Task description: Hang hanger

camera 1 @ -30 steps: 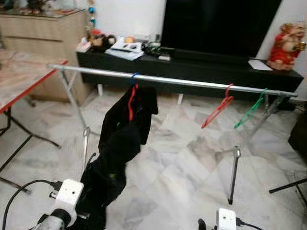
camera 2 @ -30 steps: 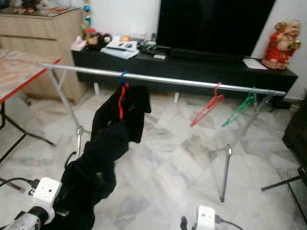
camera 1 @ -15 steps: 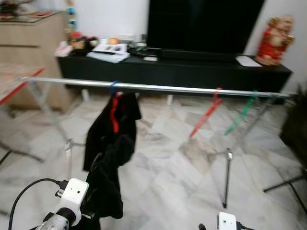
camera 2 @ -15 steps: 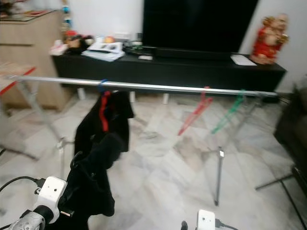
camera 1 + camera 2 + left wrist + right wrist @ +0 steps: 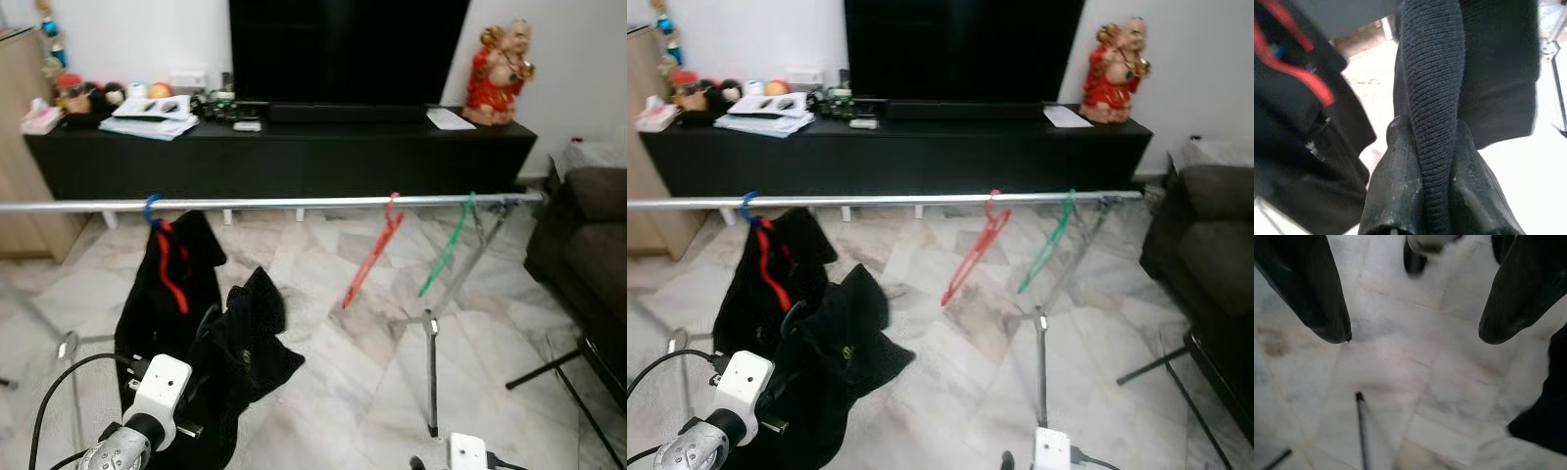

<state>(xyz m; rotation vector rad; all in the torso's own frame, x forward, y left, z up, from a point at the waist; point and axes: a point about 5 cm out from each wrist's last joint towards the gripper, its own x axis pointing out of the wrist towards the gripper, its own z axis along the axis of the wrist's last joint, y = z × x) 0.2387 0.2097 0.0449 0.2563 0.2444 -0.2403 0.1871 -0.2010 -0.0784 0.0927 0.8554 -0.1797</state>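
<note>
rail (image 5: pixel 294 204) now level; left gripper (image 5: pixel 1427 137) still pinches black garment (image 5: pixel 235 362).

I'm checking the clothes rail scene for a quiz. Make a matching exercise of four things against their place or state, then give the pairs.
Things:
1. black garment
2. green hanger
3. right gripper
4. red figurine

Place or state:
A. open above the marble floor
B. on the black TV cabinet
C. pinched by the left gripper
D. bare on the metal rail

Pairs: 1-C, 2-D, 3-A, 4-B
</note>
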